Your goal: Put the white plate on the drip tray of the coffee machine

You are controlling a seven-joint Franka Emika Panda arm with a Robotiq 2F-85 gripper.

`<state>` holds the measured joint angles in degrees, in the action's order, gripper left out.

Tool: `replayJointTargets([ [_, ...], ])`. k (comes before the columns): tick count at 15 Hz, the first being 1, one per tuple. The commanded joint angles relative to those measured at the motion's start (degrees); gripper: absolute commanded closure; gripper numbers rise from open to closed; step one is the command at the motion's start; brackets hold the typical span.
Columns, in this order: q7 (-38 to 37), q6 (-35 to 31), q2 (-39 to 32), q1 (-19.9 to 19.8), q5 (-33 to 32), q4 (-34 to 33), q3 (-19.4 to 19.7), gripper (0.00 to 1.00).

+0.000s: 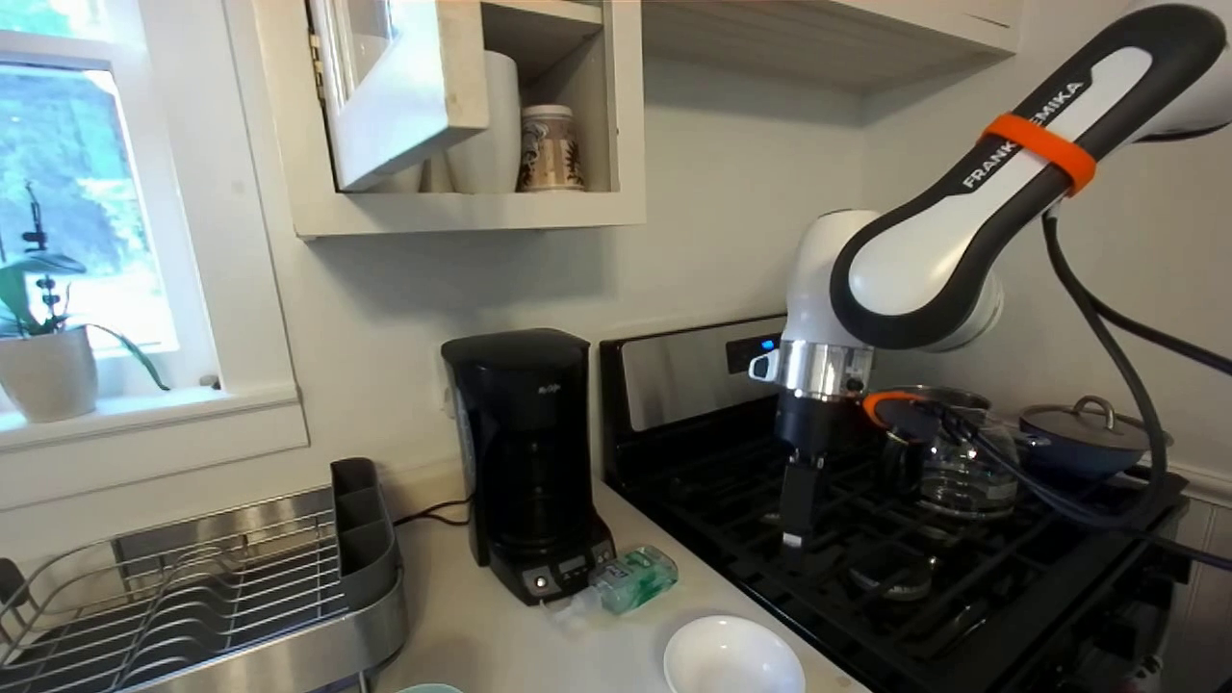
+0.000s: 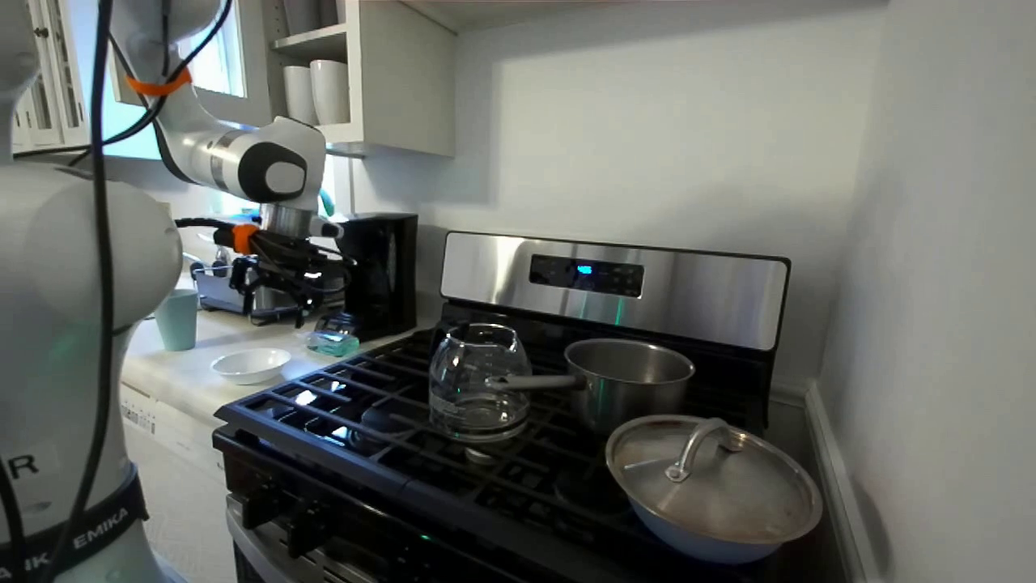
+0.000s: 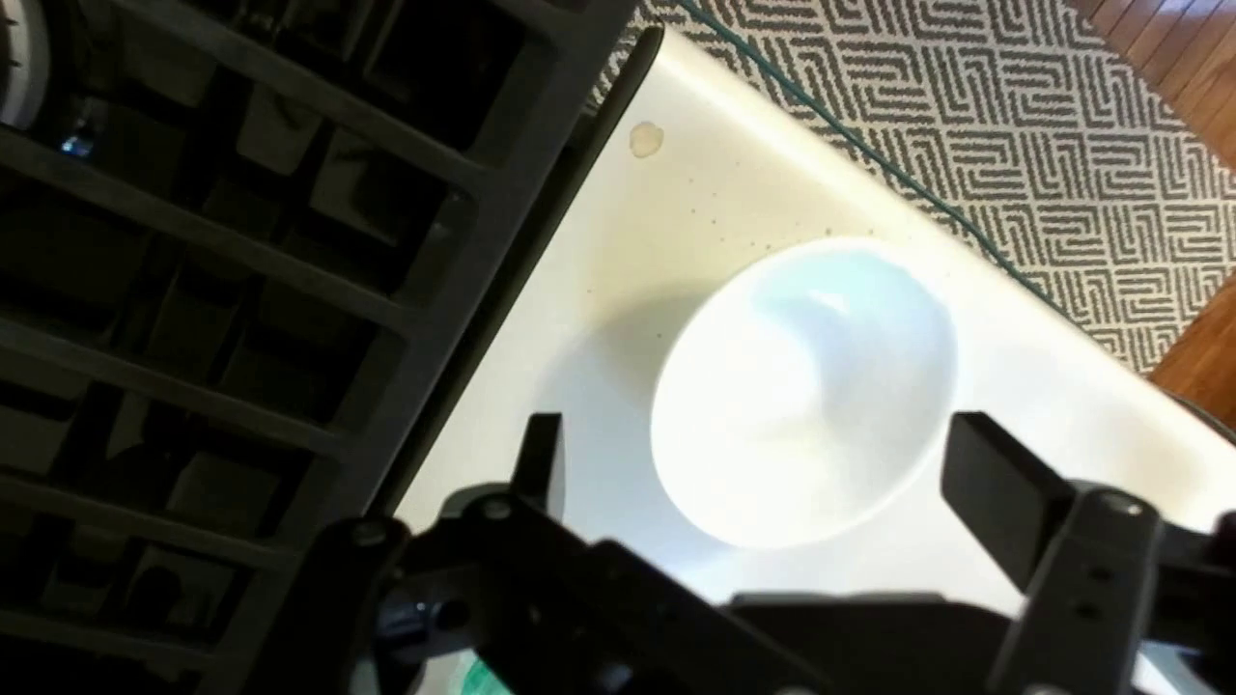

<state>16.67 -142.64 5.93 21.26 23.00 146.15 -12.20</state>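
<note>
I have the black two-fingered gripper (image 3: 756,463) in midair, fingers wide apart. Near the tall black boxy coffee machine (image 1: 525,443), the small round glossy white plate (image 1: 733,658) lies on the pale counter (image 1: 500,640); a transparent green bottle (image 1: 639,579) lies just beside that machine.

Walls (image 2: 680,121): pale and plain, meeting in a corner; a white rail (image 1: 1208,488) runs low along one, grooved panelling (image 1: 1208,568) beneath it.
Window (image 1: 72,202): white-framed and bright, blurred green and blue beyond.
Cupboard (image 1: 481,214): white, fixed to the wall, door (image 1: 414,96) swung open, a shelf (image 1: 547,12) inside.
Light: strongest at the window and its sill (image 1: 144,412); soft shadow (image 1: 472,279) on the wall under the cupboard.
Tabletop (image 3: 734,164): pale, with a tan mark (image 3: 646,139) and dark specks (image 3: 715,223) near an edge.
Rug (image 3: 975,125): cream and grey, patterned in angular maze-like lines.
Floor (image 3: 1186,58): brown wooden boards beside the rug.
</note>
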Motion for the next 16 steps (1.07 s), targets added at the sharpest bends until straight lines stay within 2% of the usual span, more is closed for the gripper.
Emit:
replayJointTargets([
  [1, 4.30, -4.07, -6.82, 0.05, 4.83, -2.61, -1.74, 0.00],
  [6, 8.09, -10.71, -14.84, -1.89, 7.46, -5.50, -4.95, 0.00],
  [11, 11.25, -15.90, -21.77, -6.07, 9.14, -8.65, -9.70, 0.03],
  [13, 11.56, -16.95, -23.57, -8.41, 8.92, -9.50, -11.69, 0.27],
  [14, 11.73, -17.06, -24.25, -9.61, 8.76, -9.82, -12.60, 0.29],
  [16, 11.66, -16.22, -25.30, -11.69, 7.90, -10.34, -13.89, 0.42],
])
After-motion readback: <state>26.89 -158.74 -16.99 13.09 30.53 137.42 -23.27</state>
